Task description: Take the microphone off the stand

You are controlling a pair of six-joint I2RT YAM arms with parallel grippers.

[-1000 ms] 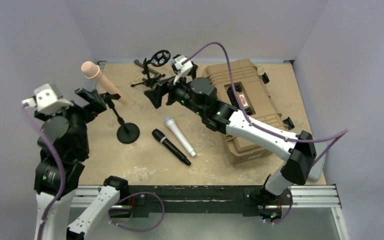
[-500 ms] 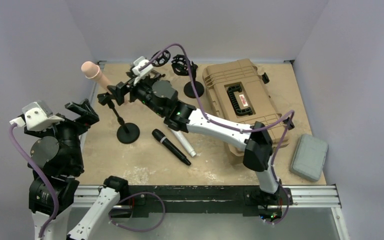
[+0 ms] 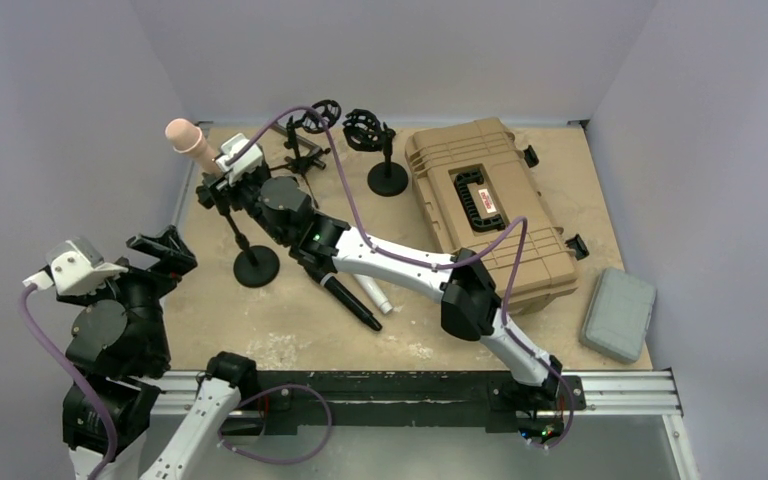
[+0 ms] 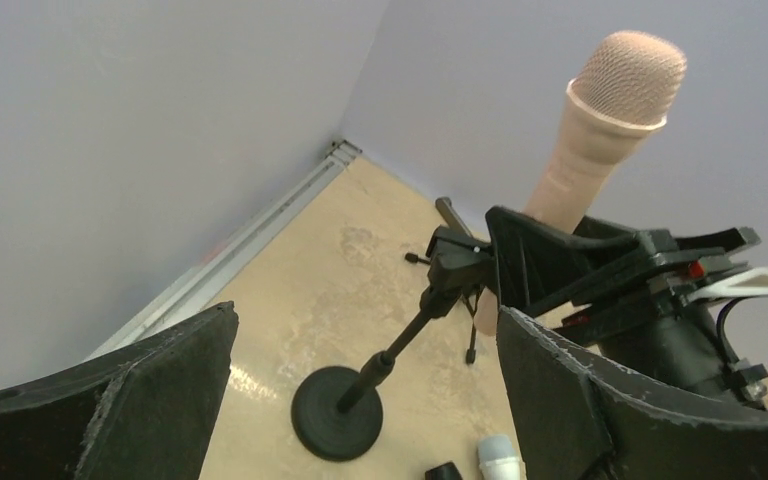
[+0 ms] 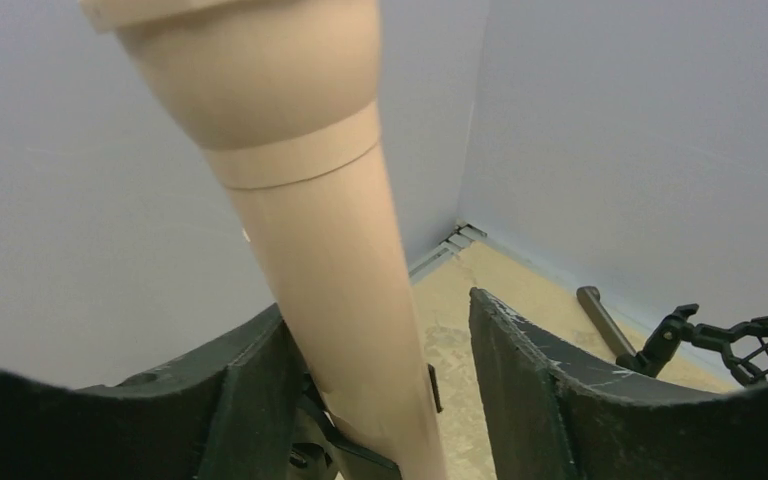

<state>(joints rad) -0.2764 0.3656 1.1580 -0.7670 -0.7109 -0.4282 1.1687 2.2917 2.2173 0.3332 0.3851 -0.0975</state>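
Microphone [image 5: 330, 270]: pink, tilted in the stand [image 3: 255, 265], its shaft between the right gripper's [image 5: 375, 330] spread fingers.
Handling: probably light, rigid and smooth; grip the shaft just above the clip [image 4: 455, 270].
Left gripper [image 3: 165, 250]: spread, empty, well apart from the microphone.
Obstacles: the clip sits under the right fingers and may hold tight, tipping the stand.
Nearby: black microphone [image 3: 345, 297] below the right gripper.

A tan case [image 3: 485, 215] lies between a grey box [image 3: 618, 313] and a black microphone [image 3: 355, 305].
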